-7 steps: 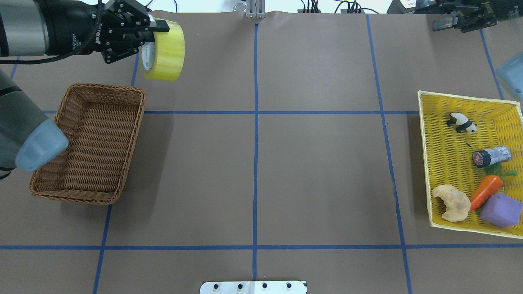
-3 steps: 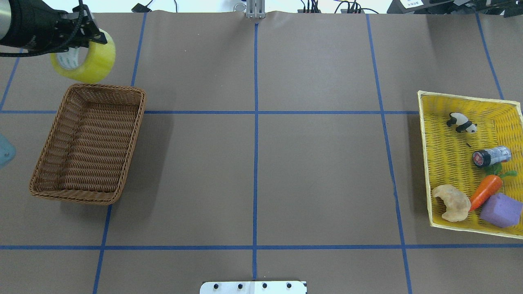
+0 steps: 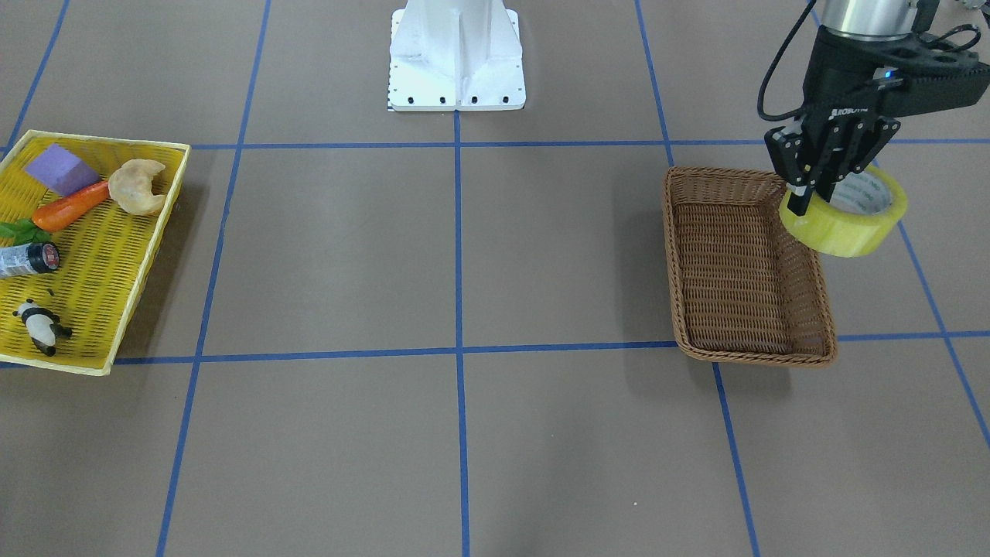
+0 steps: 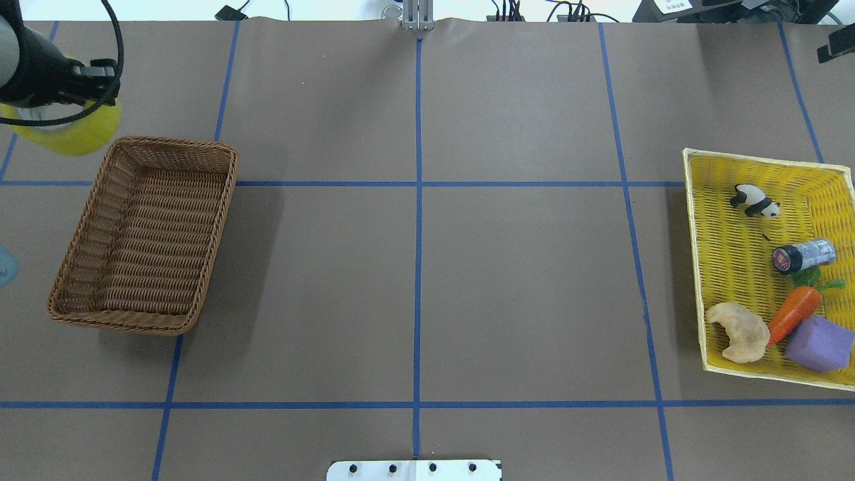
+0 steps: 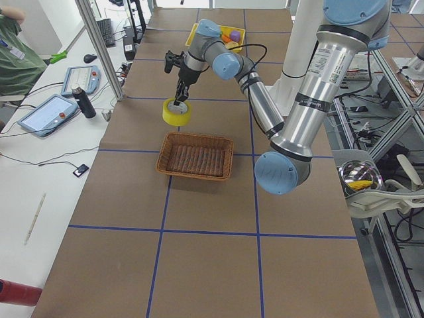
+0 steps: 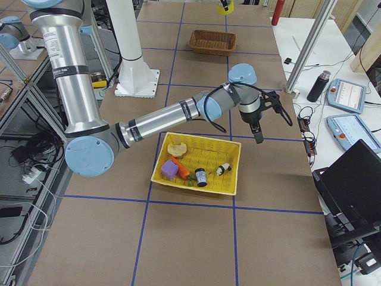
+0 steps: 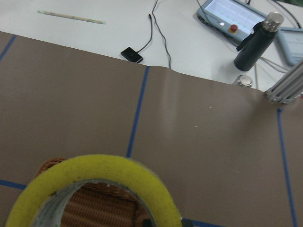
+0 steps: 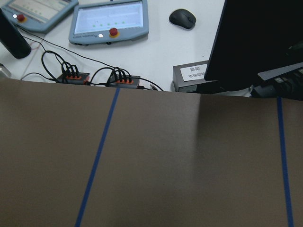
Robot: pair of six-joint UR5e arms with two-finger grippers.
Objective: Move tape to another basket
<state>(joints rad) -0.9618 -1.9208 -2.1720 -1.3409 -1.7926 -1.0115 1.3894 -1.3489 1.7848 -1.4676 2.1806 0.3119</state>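
Note:
My left gripper (image 3: 814,197) points down and is shut on the wall of the yellow tape (image 3: 844,220), with one finger inside the roll's hole. It holds the tape in the air just beyond the far left corner of the empty brown wicker basket (image 3: 674,255). In the overhead view the tape (image 4: 70,137) is up and to the left of the basket (image 4: 226,200), half hidden under the wrist. The left wrist view shows the tape (image 7: 94,168) close up, with wicker visible through its hole. My right gripper (image 6: 258,137) hangs beyond the yellow tray; I cannot tell its state.
A yellow mesh tray (image 4: 695,280) on the robot's right holds a toy panda (image 4: 755,200), a small bottle (image 4: 803,256), a carrot (image 4: 795,312), a croissant (image 4: 738,332) and a purple block (image 4: 819,343). Blue tape lines grid the brown table. Cables and tablets lie past the far edge.
My left arm has carried the tape leftwards along the far side, from right of the basket's far edge to past its far left corner. My right gripper has drawn back towards the right edge.

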